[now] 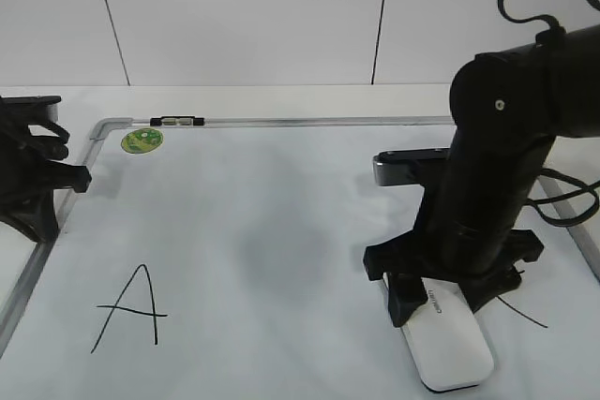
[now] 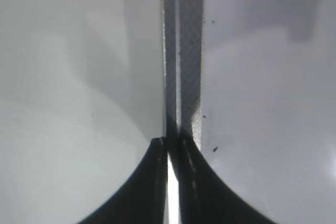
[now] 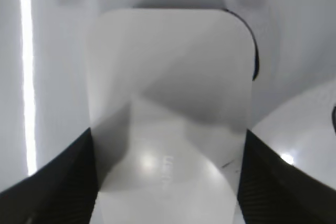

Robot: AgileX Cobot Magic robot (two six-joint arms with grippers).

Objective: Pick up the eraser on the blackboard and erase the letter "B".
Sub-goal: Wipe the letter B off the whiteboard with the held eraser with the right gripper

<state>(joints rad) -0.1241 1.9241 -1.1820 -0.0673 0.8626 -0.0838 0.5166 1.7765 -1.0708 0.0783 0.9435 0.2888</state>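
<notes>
Lower right, our right gripper [image 1: 446, 304] jaws clamp the eraser [image 1: 449, 348] flat on the board [image 1: 281, 231] for wiping; left gripper [image 2: 173, 145] jaws closed, empty.

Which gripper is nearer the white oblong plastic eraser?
Right. The right gripper straddles the white oblong plastic eraser, a finger at each long side. The left gripper sits far across the board at its left frame.

Bright even light, soft shadows, glare spots on eraser [image 3: 168, 124], wrist views blurred
</notes>
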